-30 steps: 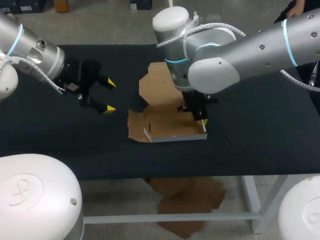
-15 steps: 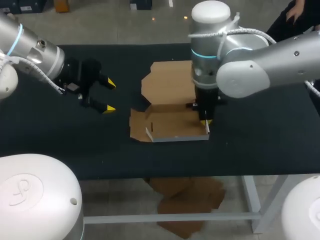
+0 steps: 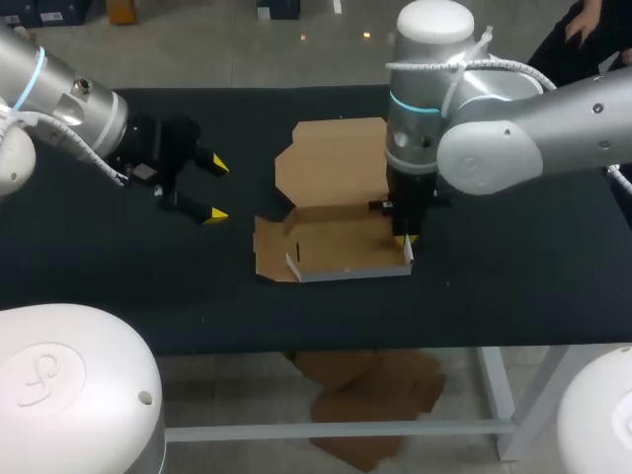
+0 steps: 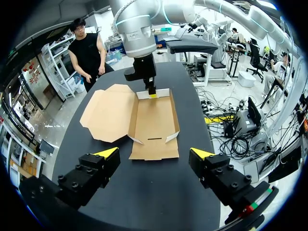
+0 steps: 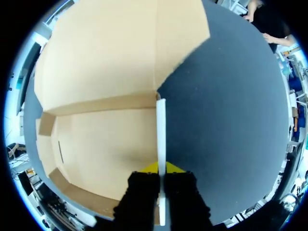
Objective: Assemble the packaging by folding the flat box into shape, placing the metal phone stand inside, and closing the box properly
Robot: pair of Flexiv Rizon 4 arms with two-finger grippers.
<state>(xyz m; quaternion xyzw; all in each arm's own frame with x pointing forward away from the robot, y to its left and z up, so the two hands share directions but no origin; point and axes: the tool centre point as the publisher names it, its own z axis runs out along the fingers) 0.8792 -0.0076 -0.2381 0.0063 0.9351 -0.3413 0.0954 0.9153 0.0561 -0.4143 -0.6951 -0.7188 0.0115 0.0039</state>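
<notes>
**A:** Left side first. What's there?
**B:** The left gripper hovers over the bare counter, well apart from the box. Its fingers are spread wide with nothing between them. The left wrist view agrees: both yellow tips are apart and the box lies ahead.

**A:** And the box?
**B:** It's cardboard, mid-counter, open and only part-shaped. The lid panel lies flat on the far side and the base panel is nearer. The near long wall stands up, and a small left flap is raised too.

**A:** Right side?
**B:** The right gripper comes straight down at the box's right end. It is clamped on the right side flap, which stands edge-on between the yellow tips. The fingers hide the contact itself, so it's probably a pinch, going by how tightly they flank the flap.

**A:** How far along is it?
**B:** Early, I'd say. The walls are partly raised, but the right flap doesn't look locked in and the lid is wide open. I can't see the metal phone stand in any view. What's left is to finish folding, load the stand and close the lid.
</notes>
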